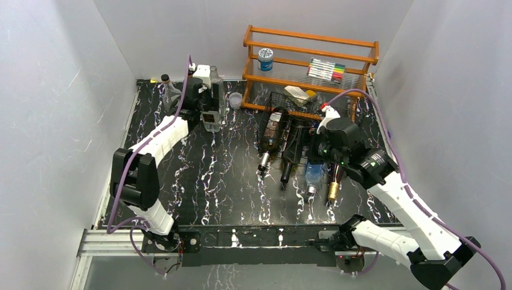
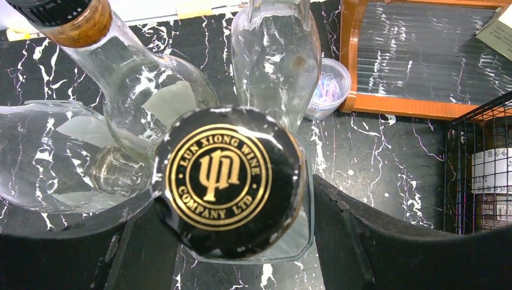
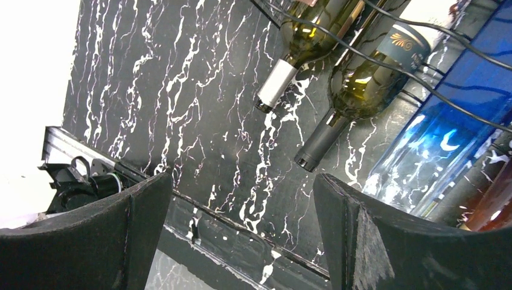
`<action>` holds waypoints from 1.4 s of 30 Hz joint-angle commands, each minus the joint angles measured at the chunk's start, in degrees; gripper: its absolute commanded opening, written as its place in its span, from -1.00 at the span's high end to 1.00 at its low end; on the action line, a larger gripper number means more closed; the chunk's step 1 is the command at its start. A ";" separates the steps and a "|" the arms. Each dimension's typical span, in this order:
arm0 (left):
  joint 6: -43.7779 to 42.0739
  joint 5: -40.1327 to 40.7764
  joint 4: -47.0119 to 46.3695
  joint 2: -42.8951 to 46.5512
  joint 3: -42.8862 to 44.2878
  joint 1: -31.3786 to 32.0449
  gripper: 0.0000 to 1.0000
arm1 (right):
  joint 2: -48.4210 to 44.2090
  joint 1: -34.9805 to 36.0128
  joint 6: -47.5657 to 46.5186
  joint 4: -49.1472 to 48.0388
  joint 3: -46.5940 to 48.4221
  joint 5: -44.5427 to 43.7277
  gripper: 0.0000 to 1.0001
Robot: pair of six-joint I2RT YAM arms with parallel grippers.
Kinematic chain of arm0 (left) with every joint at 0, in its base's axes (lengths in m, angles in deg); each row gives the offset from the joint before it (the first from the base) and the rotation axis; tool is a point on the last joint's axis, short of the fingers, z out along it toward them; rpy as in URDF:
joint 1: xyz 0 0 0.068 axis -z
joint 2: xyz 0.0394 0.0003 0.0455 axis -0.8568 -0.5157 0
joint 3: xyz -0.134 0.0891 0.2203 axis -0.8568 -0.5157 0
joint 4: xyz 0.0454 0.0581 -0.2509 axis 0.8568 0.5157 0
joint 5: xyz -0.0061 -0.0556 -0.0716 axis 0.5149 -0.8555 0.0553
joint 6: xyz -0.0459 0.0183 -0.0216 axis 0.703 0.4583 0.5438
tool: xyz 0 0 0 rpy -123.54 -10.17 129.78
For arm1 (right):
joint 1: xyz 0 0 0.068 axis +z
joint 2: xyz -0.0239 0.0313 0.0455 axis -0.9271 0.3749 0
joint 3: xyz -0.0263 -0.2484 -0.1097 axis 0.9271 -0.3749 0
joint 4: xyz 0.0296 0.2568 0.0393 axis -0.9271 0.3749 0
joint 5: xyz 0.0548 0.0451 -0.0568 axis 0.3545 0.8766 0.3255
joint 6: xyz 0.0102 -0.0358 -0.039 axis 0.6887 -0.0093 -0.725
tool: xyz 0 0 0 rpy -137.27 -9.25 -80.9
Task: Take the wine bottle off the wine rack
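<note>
left gripper point(image 2: 232, 208): half closed, its fingers point(image 2: 362, 241) pressed against both sides of the clear square bottle, on its wide body.
clear square bottle point(image 2: 226, 181): upright on the surface, between the left gripper's fingers and off the rack; black cap with gold lettering faces the wrist camera.
round clear flask point(image 2: 151, 99): just ahead of the left gripper, on the left of its wrist view; brown collar, black stopper.
tall clear bottle point(image 2: 278, 54): straight ahead, just beyond the gripped bottle.
small cup point(image 2: 329, 84): ahead and to the right, beside the foot of the orange wooden shelf point(image 2: 386, 106).
right gripper point(image 3: 241, 187): jaws wide, nothing between them, hanging over the surface point(image 3: 181, 90).
blue bottle point(image 3: 435, 133): near the finger on the right of the wrist view; whether they touch cannot be told.
dark-necked wine bottle point(image 3: 356, 84): ahead of that finger, lying in the rack, neck toward the gripper.
white-necked wine bottle point(image 3: 302, 36): farther ahead, lying beside the dark-necked one.
wine rack point(image 1: 279, 103): black wire, crossing over these three bottles.
</note>
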 commanded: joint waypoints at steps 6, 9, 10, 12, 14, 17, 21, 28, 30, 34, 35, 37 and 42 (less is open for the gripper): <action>-0.85 0.54 -7.53 4.13 -1.70 -0.18 -0.38 | 3.54 -0.10 0.44 -3.81 -1.00 4.56 -0.96; -0.26 0.39 -7.42 5.87 -3.66 -0.13 -0.71 | 4.90 -0.05 0.85 -3.76 -1.38 5.03 -0.96; -0.09 0.05 -7.42 6.48 -4.28 -0.18 -0.88 | 5.32 -0.09 1.03 -3.76 -1.47 5.13 -0.96; -0.07 -0.53 -7.12 7.96 -5.35 -0.18 -0.97 | 5.56 -0.09 1.06 -3.92 -1.80 5.25 -0.96; -0.05 -0.90 -6.24 9.65 -6.10 -0.14 -0.97 | 5.48 -0.11 1.00 -4.02 -1.92 4.99 -0.96; 0.48 -1.45 -4.43 12.63 -7.19 -0.13 -0.97 | 5.31 -0.07 0.85 -4.09 -1.84 4.47 -0.96; 4.11 -2.47 0.78 17.99 -8.33 -0.16 -0.97 | 5.55 -0.12 -0.08 -3.21 -1.11 3.29 -0.96; 10.14 -14.07 6.02 27.44 -14.46 -0.05 -0.97 | 5.80 -0.06 -1.68 -2.64 -0.35 2.03 -0.96; 12.54 -19.42 5.69 29.76 -17.68 -0.09 -0.95 | 5.85 -0.05 -2.06 -2.59 -0.18 1.95 -0.96; 19.22 -28.66 5.33 32.01 -22.38 1.00 -0.85 | 5.99 -0.10 -2.66 -2.42 0.22 1.56 -0.96; 20.89 -29.51 5.33 32.00 -23.36 2.02 -0.83 | 5.95 -0.06 -2.82 -2.33 0.33 1.43 -0.96; 23.06 -28.99 5.40 31.48 -24.71 5.31 -0.82 | 5.95 -0.11 -3.05 -2.33 0.53 1.22 -0.96; 23.70 -24.69 4.11 28.15 -26.10 17.19 -0.89 | 5.55 -0.12 -3.33 -2.01 0.63 1.06 -0.96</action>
